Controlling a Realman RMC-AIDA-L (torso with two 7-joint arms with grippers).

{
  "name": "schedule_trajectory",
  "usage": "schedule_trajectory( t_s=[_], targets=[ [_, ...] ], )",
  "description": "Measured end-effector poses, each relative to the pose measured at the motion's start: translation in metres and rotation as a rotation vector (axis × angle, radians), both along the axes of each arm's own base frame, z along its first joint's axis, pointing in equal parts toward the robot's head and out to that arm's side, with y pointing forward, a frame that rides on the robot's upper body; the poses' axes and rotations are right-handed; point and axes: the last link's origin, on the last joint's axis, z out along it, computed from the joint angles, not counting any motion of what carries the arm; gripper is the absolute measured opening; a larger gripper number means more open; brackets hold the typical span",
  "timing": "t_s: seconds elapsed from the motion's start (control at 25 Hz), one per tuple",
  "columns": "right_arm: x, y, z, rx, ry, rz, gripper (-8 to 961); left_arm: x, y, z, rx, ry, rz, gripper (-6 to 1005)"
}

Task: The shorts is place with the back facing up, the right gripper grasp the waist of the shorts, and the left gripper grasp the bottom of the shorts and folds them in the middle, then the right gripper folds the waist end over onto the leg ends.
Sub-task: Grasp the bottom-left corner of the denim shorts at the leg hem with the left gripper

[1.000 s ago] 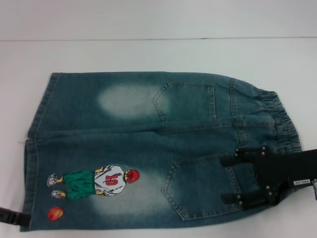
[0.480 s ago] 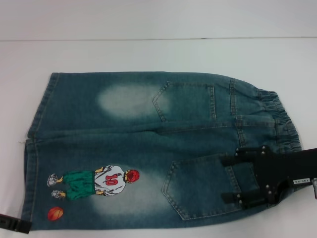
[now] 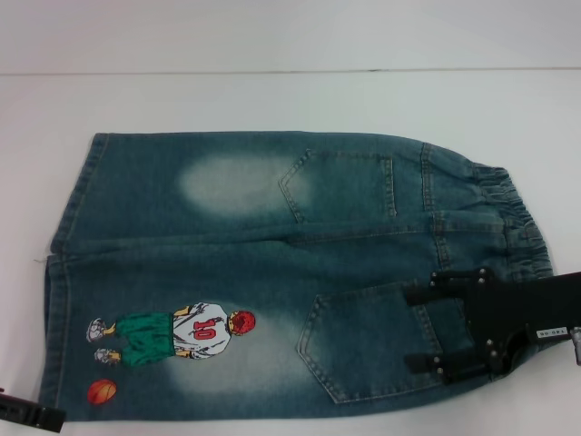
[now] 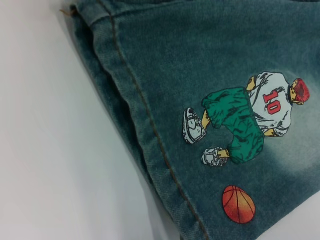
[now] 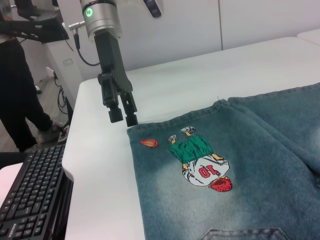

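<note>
The denim shorts [image 3: 272, 263] lie flat, back pockets up, on the white table [image 3: 272, 100]. The elastic waist [image 3: 517, 218] is at the right and the leg hems [image 3: 56, 309] are at the left. A basketball-player print [image 3: 182, 331] marks the near leg. My right gripper [image 3: 421, 329] is open, its two black fingers spread over the near back pocket just inside the waist. My left gripper [image 5: 124, 118] hangs open just outside the near hem corner, above the table. The left wrist view shows the hem [image 4: 145, 115] and the print [image 4: 250, 115].
The table's edge [image 5: 70, 165] runs close beside the left gripper. Beyond it are a black keyboard [image 5: 30, 195] and a standing person [image 5: 15, 90]. Bare white table lies behind the shorts and to their left.
The left gripper has shifted a little nearer and rightward at the near hem corner. The right gripper and the shorts have not moved.
</note>
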Motion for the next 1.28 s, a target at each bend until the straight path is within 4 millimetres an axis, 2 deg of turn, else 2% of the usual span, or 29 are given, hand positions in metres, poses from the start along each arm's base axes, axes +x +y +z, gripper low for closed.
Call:
schedule_trajectory(
  t_s=[0.8, 1.28],
  targets=[
    [0.003, -0.004, 0.000, -0.006, 0.001, -0.010, 859, 0.009, 0.010, -0.014, -0.034, -0.002, -0.032, 917],
    [0.001, -0.001, 0.000, -0.005, -0.001, -0.005, 852, 0.013, 0.011, -0.012, -0.044, -0.010, -0.032, 914]
  ],
)
